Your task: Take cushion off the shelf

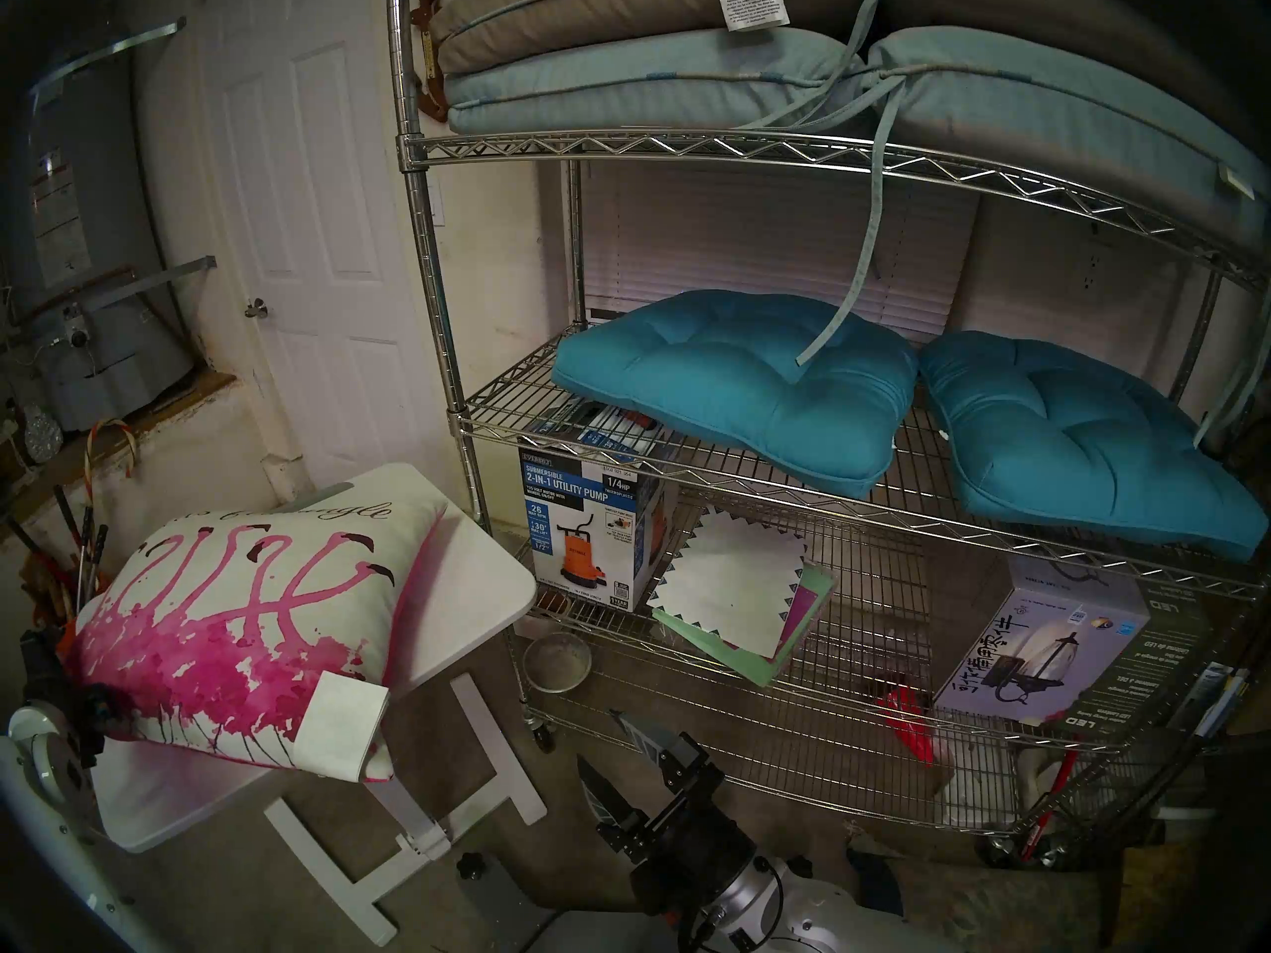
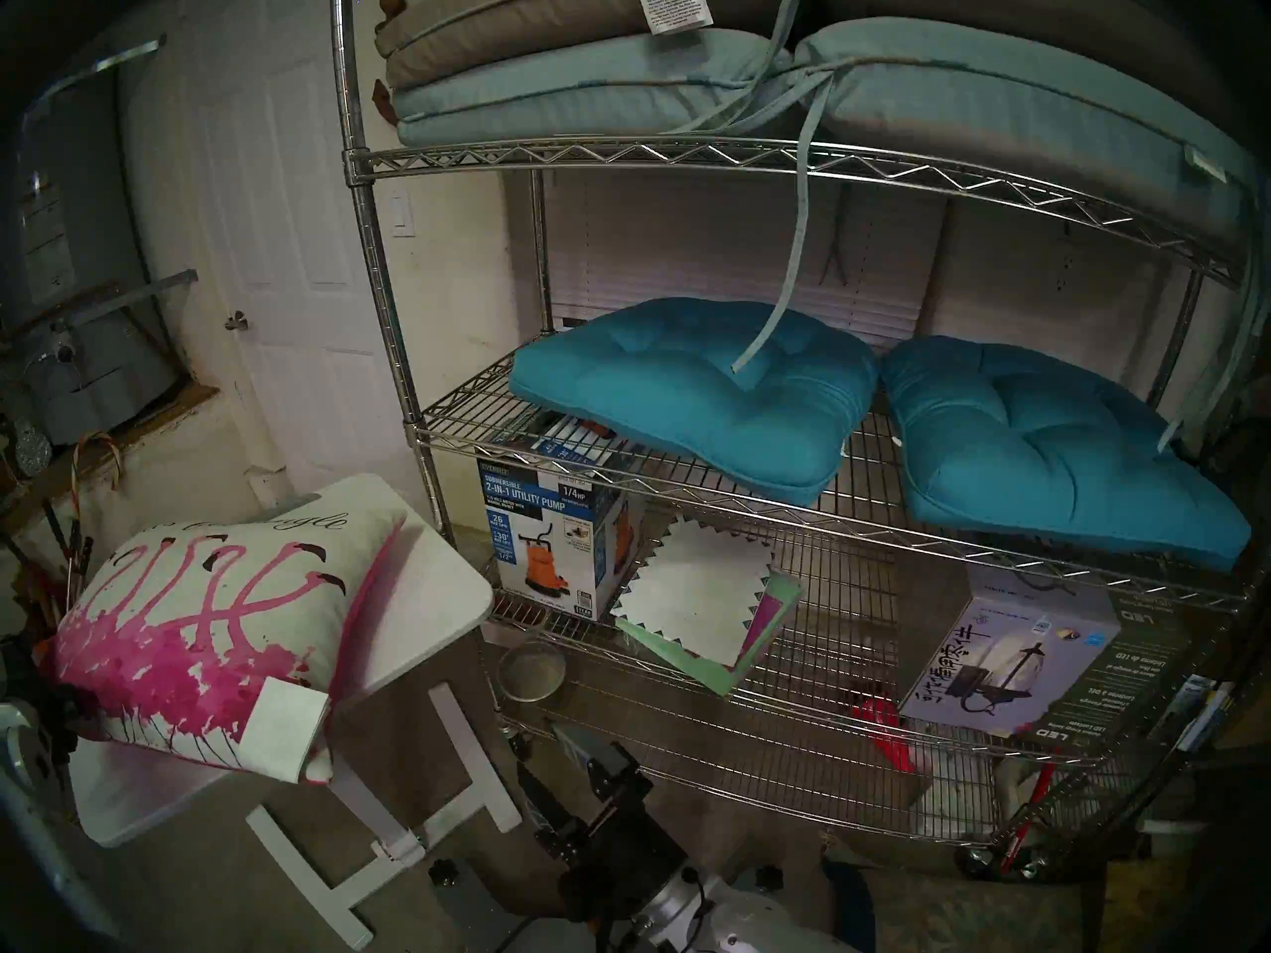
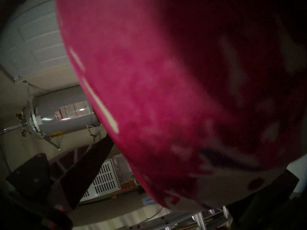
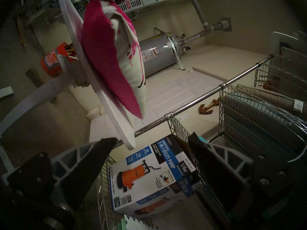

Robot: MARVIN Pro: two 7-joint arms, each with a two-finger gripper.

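Both end effectors sit released; cushion [image 1: 234, 628] rests on the bench's [image 1: 474, 580] left edge, so the left end effector [image 1: 82, 711] should back away slowly, without dragging it.

This looks like a home garage or utility room. A grey water heater [image 4: 159, 53] stands strapped to the wall beside a furnace [image 4: 132, 2] with louvred panels, next to a white panelled door [image 1: 302, 243]. The floor is bare concrete. A chrome wire shelf [image 1: 688, 148] stores seat pads [image 1: 619, 85], a boxed utility pump [image 1: 591, 525] and a boxed lamp [image 1: 1038, 656]. An orange bucket [image 4: 53, 62] holds tools.
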